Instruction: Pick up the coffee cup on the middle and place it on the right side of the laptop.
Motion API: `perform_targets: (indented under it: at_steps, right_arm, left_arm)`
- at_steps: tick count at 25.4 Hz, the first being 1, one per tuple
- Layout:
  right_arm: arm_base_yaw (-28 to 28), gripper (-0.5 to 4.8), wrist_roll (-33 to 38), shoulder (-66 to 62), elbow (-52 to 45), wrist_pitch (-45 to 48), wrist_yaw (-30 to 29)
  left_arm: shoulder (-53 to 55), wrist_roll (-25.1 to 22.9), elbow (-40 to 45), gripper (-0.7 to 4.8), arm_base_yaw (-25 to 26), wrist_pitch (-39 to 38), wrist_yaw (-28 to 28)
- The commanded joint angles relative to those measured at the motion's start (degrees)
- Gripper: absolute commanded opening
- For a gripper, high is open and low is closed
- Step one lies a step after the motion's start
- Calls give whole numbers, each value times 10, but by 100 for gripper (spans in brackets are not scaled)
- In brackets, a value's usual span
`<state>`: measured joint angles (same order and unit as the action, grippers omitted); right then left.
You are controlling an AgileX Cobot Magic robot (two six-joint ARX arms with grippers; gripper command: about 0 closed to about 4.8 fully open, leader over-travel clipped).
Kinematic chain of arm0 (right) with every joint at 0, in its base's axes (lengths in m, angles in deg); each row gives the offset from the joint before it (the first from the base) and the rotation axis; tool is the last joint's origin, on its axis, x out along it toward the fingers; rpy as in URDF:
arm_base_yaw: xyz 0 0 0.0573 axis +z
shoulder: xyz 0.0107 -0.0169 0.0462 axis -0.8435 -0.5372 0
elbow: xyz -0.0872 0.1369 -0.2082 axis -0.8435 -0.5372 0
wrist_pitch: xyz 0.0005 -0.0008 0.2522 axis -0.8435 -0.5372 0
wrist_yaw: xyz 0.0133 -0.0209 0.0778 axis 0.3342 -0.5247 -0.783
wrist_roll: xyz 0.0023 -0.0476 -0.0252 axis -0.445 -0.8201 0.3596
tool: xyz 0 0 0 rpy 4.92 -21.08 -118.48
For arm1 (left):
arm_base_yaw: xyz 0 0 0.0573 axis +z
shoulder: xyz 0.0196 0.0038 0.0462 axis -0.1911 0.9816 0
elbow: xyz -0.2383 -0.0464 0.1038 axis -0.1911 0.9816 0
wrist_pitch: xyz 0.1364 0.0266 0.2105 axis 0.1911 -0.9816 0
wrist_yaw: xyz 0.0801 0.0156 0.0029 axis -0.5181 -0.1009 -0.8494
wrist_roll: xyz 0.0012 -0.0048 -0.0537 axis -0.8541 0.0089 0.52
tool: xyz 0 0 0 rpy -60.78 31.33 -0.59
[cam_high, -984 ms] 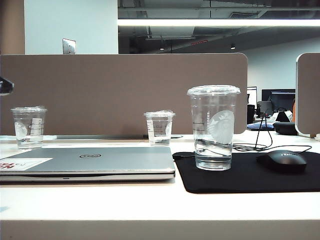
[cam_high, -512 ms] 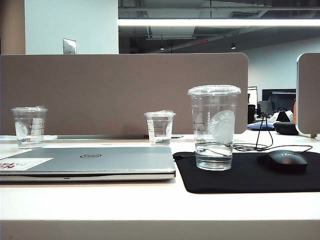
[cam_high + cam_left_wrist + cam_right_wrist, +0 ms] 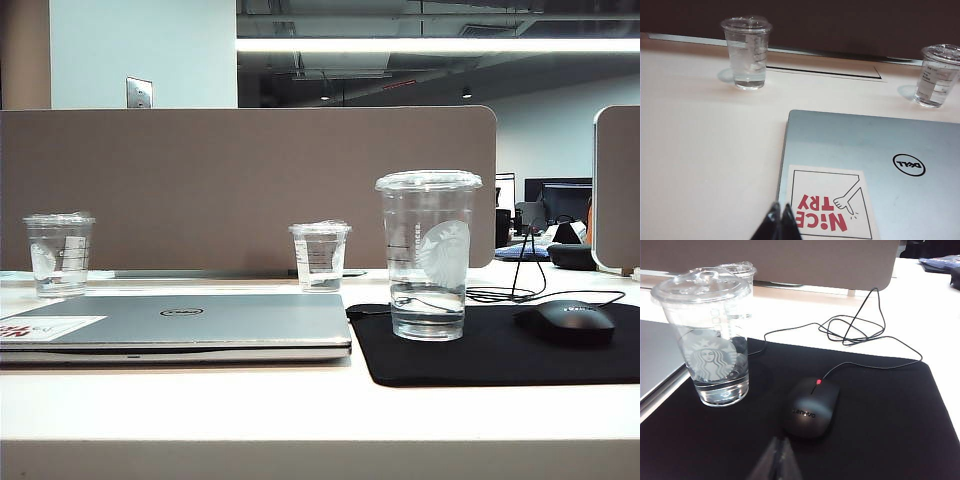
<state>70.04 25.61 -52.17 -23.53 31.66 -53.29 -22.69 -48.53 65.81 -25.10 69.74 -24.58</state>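
Gone from the exterior view's left edge: a dark arm part. Left gripper (image 3: 780,220), jaws together, hovers over the laptop (image 3: 180,325); right gripper (image 3: 776,457), blurred, seemingly together. Coffee cup (image 3: 427,255) stands upright on the mouse pad (image 3: 500,350), right of laptop; placement looks done.

coffee cup (image 3: 427,255) on mouse pad (image 3: 500,350), right of laptop (image 3: 180,325) | mouse (image 3: 565,322) right of cup | two smaller cups (image 3: 320,256) behind laptop

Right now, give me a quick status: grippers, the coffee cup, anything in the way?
Left gripper shut, over laptop. Right gripper shut, near mouse. Coffee cup upright on black mat, right of laptop.
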Motion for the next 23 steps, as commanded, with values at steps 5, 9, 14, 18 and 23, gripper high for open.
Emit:
perform_targets:
  at_steps: [5, 9, 14, 18, 23]
  right_arm:
    - [-1, -1, -4, 0, -3, 13, 2]
    - [1, -1, -4, 0, -3, 14, 1]
    - [1, -1, -4, 0, -3, 14, 1]
    - [1, -1, -4, 0, -3, 14, 1]
    - [1, -1, -4, 0, -3, 14, 1]
  left_arm:
    - [0, 3, -2, -5, 1, -41, 6]
    - [0, 3, -2, -5, 1, -42, 6]
    - [0, 3, -2, -5, 1, -42, 6]
    - [0, 3, -2, -5, 1, -42, 6]
    - [0, 3, -2, -5, 1, -42, 6]
